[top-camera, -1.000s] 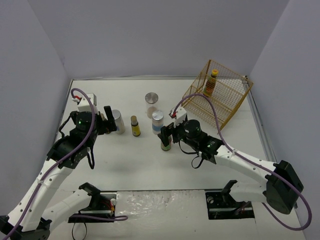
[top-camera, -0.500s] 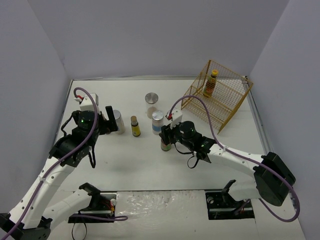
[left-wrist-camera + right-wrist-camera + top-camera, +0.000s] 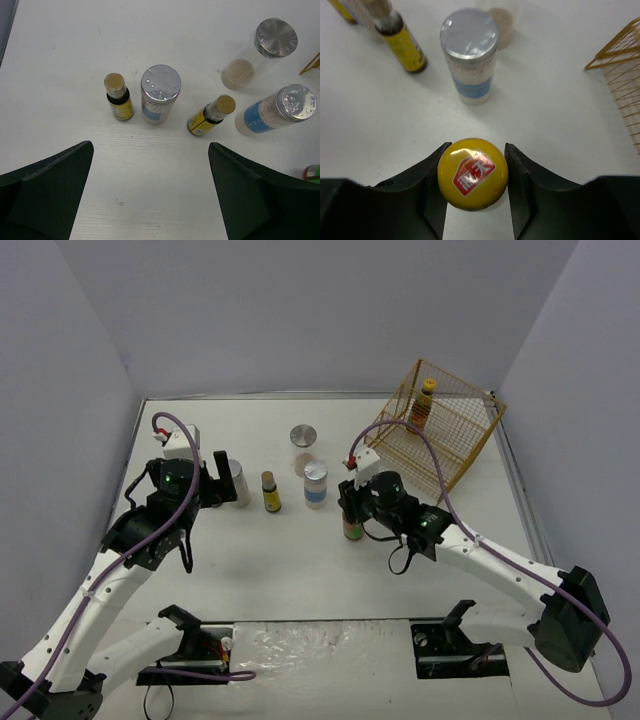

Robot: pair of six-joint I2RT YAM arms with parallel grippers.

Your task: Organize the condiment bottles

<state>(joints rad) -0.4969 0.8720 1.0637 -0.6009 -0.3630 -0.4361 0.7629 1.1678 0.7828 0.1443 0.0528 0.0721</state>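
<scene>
Grasping the yellow-capped bottle [image 3: 472,175] at its cap with the right pincer [image 3: 476,149]; hovering with the left pincer [image 3: 150,150] spread wide, holding nothing

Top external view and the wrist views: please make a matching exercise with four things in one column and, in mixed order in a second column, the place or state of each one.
Column one
A. yellow-capped bottle with a red mark
B. orange-capped bottle at far right
C. clear jar of beige powder
D. left gripper

Column two
1. open, holding nothing
2. inside the gold wire basket
3. clamped by the right gripper
4. standing free on the table

Pairs: A-3, B-2, C-4, D-1
</scene>
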